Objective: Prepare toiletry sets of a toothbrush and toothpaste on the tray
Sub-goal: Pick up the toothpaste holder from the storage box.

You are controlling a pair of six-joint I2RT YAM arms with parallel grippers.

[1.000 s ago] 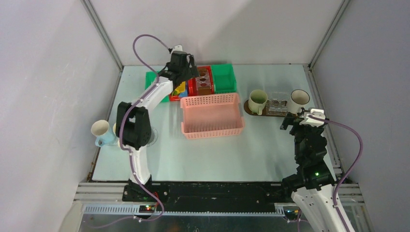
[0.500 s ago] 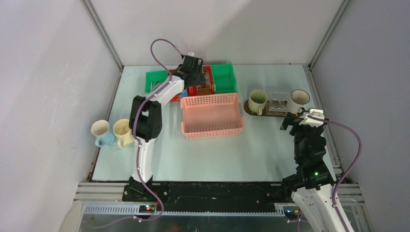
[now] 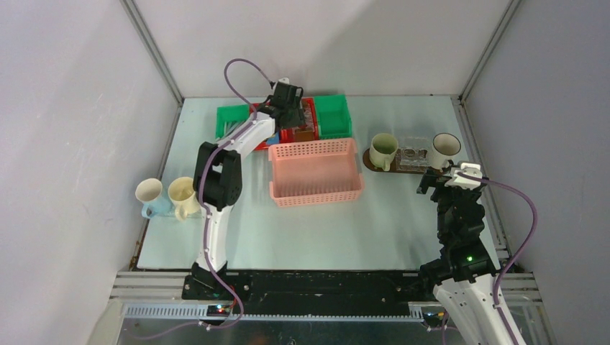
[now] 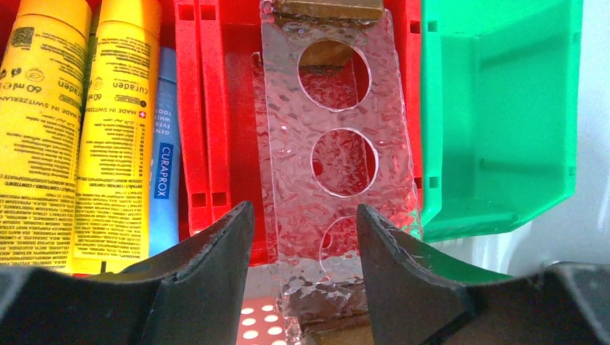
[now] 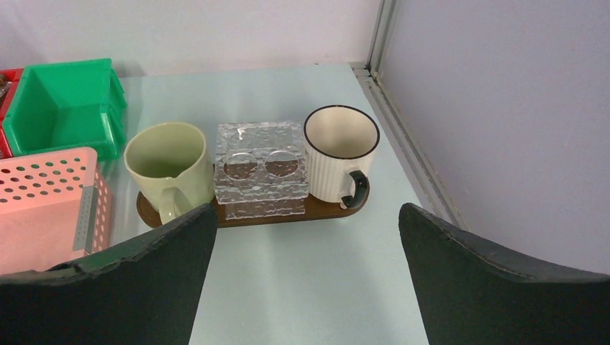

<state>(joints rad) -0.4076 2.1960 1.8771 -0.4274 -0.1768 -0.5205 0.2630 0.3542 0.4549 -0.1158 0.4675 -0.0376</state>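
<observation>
Left wrist view, entry.
A: We log the left gripper (image 4: pixel 302 215) part-open and holding nothing. Its fingers sit either side of the near end of the clear holder (image 4: pixel 288 180) in the red bin (image 4: pixel 208 108); contact we cannot tell. The holder's long axis runs straight away from us, so the fingers span its short width.
B: And the toothpaste? We see the yellow tubes (image 4: pixel 79 115) and blue tube (image 4: pixel 165 165) past the red wall to the gripper's left, lying parallel to the holder.
A: Agreed. The tray (image 5: pixel 345 208) sits well off to the right on the table (image 5: pixel 302 287), directly ahead of the right gripper (image 5: pixel 306 223), which gapes wide and empty. Green mug (image 5: pixel 169 162) and white mug (image 5: pixel 338 158) stand on it, with a second clear holder (image 5: pixel 259 169) between them.
B: We judge the left arm nearer the supplies and the right nearer the tray. What look like brushes are visible to us in the left green bin.
</observation>
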